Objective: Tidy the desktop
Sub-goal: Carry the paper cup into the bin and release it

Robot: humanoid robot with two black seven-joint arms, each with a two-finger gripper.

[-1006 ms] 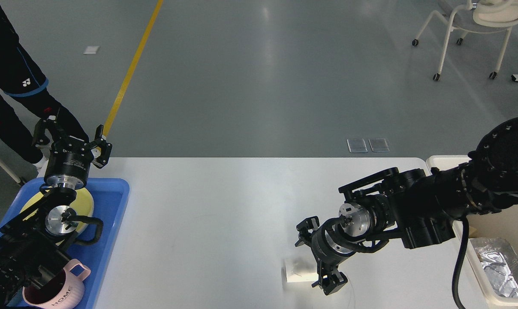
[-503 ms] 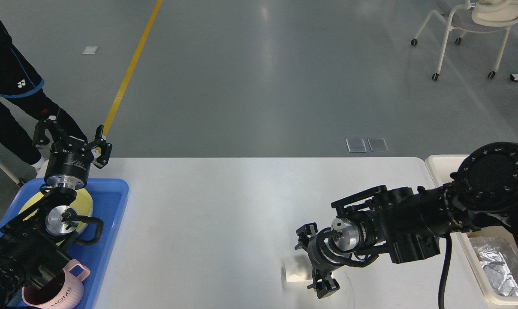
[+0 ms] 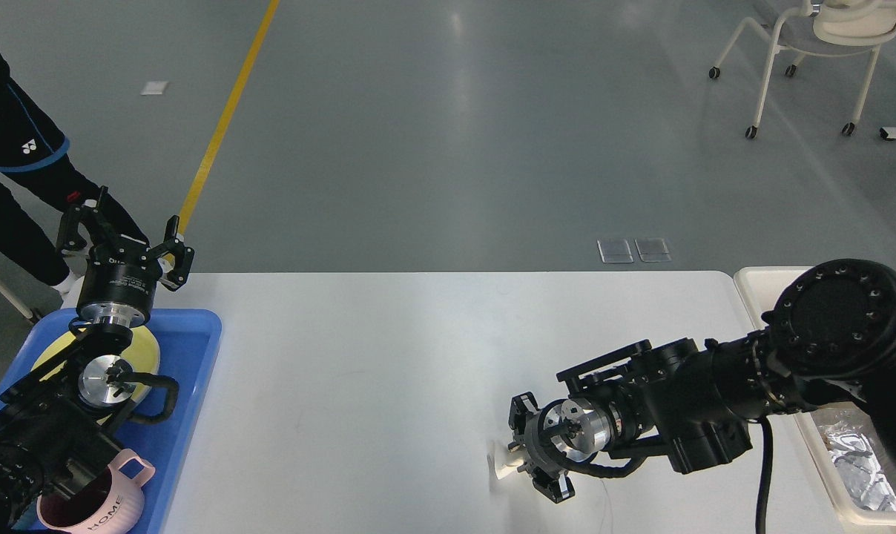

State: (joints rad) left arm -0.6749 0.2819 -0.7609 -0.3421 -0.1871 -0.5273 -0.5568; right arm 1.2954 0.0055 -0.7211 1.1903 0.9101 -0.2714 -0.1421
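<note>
The white desktop (image 3: 389,356) fills the lower half of the head view. Near its front edge lies a small white crumpled piece of paper (image 3: 501,467). My right gripper (image 3: 531,454) is low over the desktop and points left, its fingers closed on the paper's right end. Part of the paper is hidden behind the gripper. My left gripper (image 3: 124,236) stands open, raised above the far edge of the blue tray (image 3: 196,348), with nothing in it.
The blue tray holds a yellow plate (image 3: 147,352) and a pink mug (image 3: 103,504) marked HOME. A cream bin (image 3: 837,475) with crumpled foil stands off the right end. A person's legs (image 3: 18,163) are at the far left. A chair (image 3: 811,44) is far back.
My right arm has lowered and swung left, turning the gripper to face the white paper and bringing it closer. The person at the left has shifted slightly. The left arm has not moved.
</note>
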